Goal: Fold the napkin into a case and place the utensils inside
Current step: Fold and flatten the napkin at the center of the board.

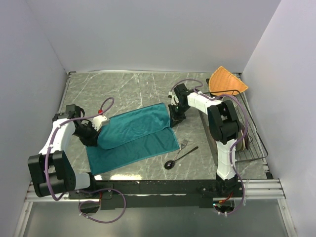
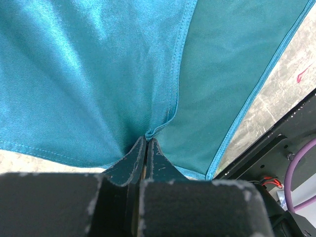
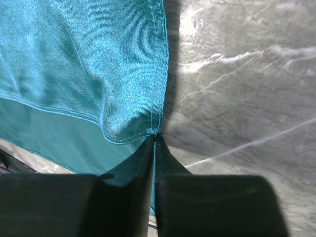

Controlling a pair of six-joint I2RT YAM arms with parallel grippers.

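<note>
The teal napkin (image 1: 133,133) lies mid-table, its far half folded toward the near half. My left gripper (image 1: 98,134) is at the napkin's left end. In the left wrist view the gripper (image 2: 147,139) is shut on a pinched hem of the napkin (image 2: 98,74). My right gripper (image 1: 174,117) is at the fold's right end. The right wrist view shows that gripper (image 3: 154,138) shut on a corner of the napkin (image 3: 89,59), cloth showing between the jaws. The silver fork (image 1: 184,144) and the dark spoon (image 1: 178,158) lie on the table just right of the napkin's near corner.
An orange fan-shaped cloth (image 1: 227,81) lies at the back right corner. A wire rack (image 1: 254,148) with dishes stands along the right edge, behind the right arm. Grey marbled table (image 1: 123,89) is bounded by white walls on three sides.
</note>
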